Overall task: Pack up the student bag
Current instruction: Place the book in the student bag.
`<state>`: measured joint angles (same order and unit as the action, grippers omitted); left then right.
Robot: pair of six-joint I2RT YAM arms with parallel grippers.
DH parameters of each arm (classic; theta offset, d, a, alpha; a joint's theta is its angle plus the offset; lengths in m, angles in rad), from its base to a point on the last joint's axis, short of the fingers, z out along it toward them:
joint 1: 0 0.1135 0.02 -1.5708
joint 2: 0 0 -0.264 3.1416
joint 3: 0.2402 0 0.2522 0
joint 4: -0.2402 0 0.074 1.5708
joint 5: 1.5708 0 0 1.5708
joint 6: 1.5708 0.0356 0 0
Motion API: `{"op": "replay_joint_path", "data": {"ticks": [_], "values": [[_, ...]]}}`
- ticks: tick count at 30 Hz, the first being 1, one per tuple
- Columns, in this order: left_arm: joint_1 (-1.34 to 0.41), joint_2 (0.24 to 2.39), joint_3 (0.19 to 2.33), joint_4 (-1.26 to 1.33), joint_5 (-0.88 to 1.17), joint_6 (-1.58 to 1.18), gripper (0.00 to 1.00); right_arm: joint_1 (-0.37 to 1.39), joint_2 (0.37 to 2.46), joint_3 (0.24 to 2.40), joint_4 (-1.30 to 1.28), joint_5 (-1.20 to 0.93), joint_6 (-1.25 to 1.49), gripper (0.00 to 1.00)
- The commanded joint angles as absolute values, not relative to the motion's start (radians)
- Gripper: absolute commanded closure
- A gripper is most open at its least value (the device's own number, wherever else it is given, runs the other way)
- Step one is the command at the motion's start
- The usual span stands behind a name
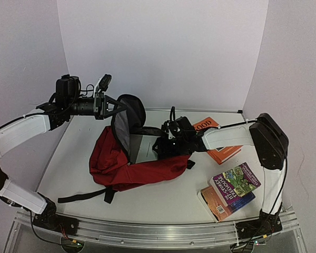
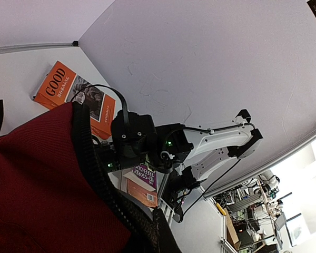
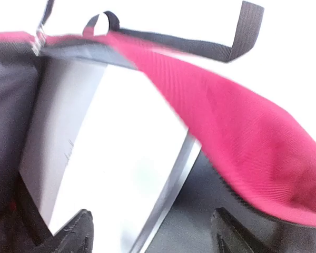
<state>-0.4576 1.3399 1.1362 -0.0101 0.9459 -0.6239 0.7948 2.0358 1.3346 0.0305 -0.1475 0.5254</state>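
While slumped on the table, left of the middle: red bag, mouth pulled wide. Left gripper clamped on its black rim, up high. Right gripper at the mouth, fingers apart, gripping nothing. Just ahead, a white book partly inside. Orange book and purple book flat on the right.

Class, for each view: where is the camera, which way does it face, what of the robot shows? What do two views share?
Top external: above, behind the bases, facing down over the table; both arms show.
Left wrist: faces across the student bag; only the right arm shows.
Right wrist: faces into the bag at a white book; own fingertips show.
Shared: orange book, top and left wrist.
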Motion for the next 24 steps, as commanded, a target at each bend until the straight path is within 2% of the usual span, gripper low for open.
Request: {"op": "replay_joint_path", "data": {"ticks": [1, 13, 19, 24], "values": [[-0.462, 1.281, 1.137, 0.066, 0.974, -0.597, 1.00, 0.802, 2.088, 1.362, 0.088, -0.215, 0.571, 0.39], [-0.462, 1.287, 1.130, 0.013, 1.071, -0.552, 1.00, 0.801, 2.217, 1.477, 0.190, -0.182, 0.769, 0.88], [-0.462, 1.263, 1.119, -0.034, 1.080, -0.526, 1.00, 0.794, 2.273, 1.559, 0.193, -0.121, 0.783, 0.91], [-0.454, 1.198, 1.070, -0.139, 0.859, -0.504, 1.00, 0.790, 2.259, 1.576, 0.192, -0.094, 0.737, 0.87]]}}
